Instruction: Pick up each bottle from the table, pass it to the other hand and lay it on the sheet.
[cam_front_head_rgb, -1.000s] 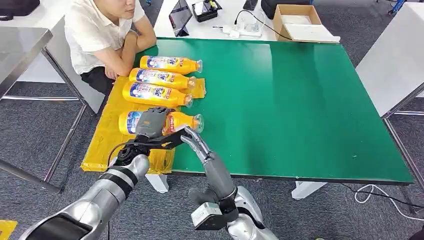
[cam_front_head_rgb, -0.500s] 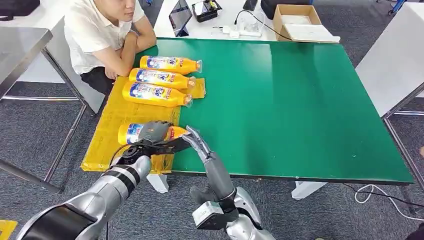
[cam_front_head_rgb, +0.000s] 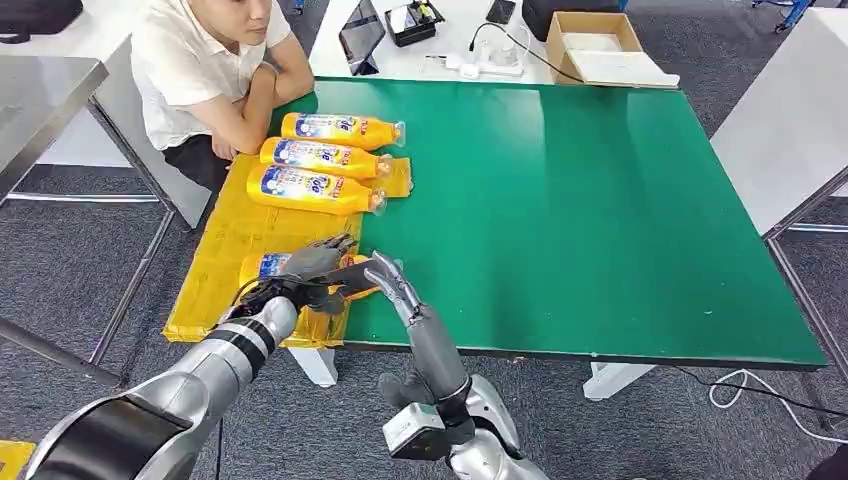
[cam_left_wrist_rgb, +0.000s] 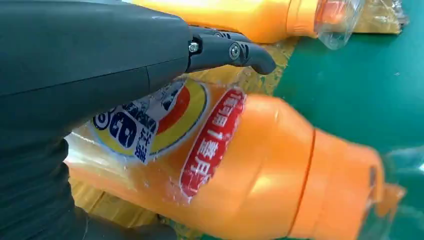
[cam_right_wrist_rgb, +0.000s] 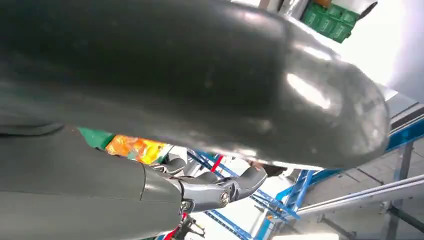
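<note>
Head view: four orange bottles in total, all lying on their side with caps toward 3 o'clock. Three bottles (cam_front_head_rgb: 320, 157) lie in a row on the yellow sheet (cam_front_head_rgb: 215, 262) at 10 o'clock of the green table (cam_front_head_rgb: 600, 200); labels are blue and white, text too small to read. The fourth bottle (cam_front_head_rgb: 272, 266) lies on the sheet at 8 o'clock, and the left hand (cam_front_head_rgb: 318, 262) rests over it, fingers opening to let it go. The right hand (cam_front_head_rgb: 385, 275) is just beside it, fingers stretched and apart, holding nothing. One person (cam_front_head_rgb: 200, 60) sits at 11 o'clock.

Left wrist view: bottle label has a red band w/ white Chinese characters, not clear enough to read.

Right wrist view: fingers (cam_right_wrist_rgb: 220, 190) look apart
</note>
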